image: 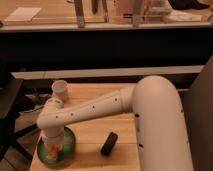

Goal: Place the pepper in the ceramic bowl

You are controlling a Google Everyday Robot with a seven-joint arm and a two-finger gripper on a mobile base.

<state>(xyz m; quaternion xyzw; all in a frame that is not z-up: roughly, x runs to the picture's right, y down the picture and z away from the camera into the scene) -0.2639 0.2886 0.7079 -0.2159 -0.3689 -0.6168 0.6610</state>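
Note:
The green ceramic bowl [67, 148] sits at the front left corner of the wooden table [120, 135]. My white arm reaches from the right across the table, and its wrist hangs straight over the bowl. My gripper [54, 149] points down inside the bowl. The orange-red pepper [53, 151] shows at the gripper's tip, low inside the bowl. I cannot tell whether the pepper rests on the bowl's bottom.
A small pale cup [60, 90] stands at the table's back left. A black cylindrical object [109, 143] lies on the table right of the bowl. A dark chair or cart [10, 115] stands at the left. A counter with glass runs behind.

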